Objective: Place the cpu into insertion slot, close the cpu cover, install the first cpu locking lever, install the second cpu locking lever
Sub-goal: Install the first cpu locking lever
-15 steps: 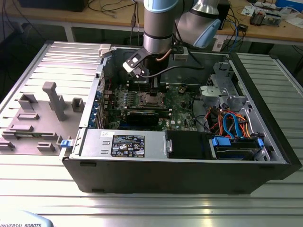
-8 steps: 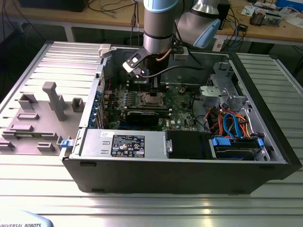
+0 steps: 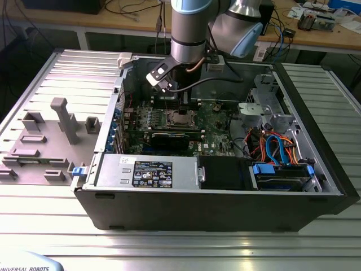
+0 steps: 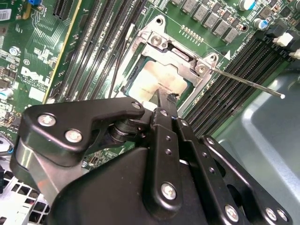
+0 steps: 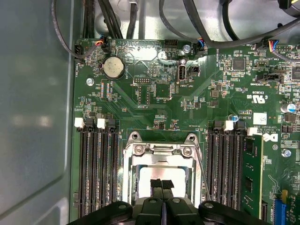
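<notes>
Single arm (image 3: 190,31) held upright, black hand (image 5: 162,183) pointing downward, its two fingers (image 5: 156,184) pressed flat together

Seemingly metal table (image 3: 180,248) bearing computer case (image 3: 197,210)

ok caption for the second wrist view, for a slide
Shut claw over the cpu, seated beneath the cpu cover, one thin lever jutting across the memory slots

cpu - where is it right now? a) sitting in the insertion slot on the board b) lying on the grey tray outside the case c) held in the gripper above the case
a, the cpu lies flat in the insertion slot in the first wrist view, silver top showing, with the gripper over it.
</notes>
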Controlling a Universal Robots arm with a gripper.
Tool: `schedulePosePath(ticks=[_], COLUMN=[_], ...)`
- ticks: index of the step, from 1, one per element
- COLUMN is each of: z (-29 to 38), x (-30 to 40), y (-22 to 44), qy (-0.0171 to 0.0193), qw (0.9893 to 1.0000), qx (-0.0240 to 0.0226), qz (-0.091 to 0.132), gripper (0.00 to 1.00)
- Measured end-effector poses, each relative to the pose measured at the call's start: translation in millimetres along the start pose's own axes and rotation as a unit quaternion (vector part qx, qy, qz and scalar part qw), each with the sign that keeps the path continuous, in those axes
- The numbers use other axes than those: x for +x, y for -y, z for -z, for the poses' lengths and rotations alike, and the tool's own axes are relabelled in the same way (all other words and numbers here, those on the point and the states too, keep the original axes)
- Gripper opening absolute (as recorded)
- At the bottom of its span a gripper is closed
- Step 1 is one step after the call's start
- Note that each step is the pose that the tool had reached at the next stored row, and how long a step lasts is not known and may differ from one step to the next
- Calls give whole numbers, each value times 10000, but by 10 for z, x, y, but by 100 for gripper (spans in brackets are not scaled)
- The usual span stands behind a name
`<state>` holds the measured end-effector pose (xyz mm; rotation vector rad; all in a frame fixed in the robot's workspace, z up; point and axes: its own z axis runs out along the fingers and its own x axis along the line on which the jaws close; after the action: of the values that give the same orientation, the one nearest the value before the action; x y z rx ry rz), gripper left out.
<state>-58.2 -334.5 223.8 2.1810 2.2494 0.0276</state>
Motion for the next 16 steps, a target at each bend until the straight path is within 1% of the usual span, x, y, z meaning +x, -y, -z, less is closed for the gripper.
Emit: schedulePosePath(ticks=[6,10,13,15,16], z=[69,188,263,355,379], x=[1,1,2,2,2], y=[-1,-3,-5,-6,-7], qy=[0,-1,-1,0,-1], qw=[10000,10000,10000,10000,10000], qx=[0,0,-1,0,0], qz=[0,0,0,0,0], gripper=[11,11,11,11,11])
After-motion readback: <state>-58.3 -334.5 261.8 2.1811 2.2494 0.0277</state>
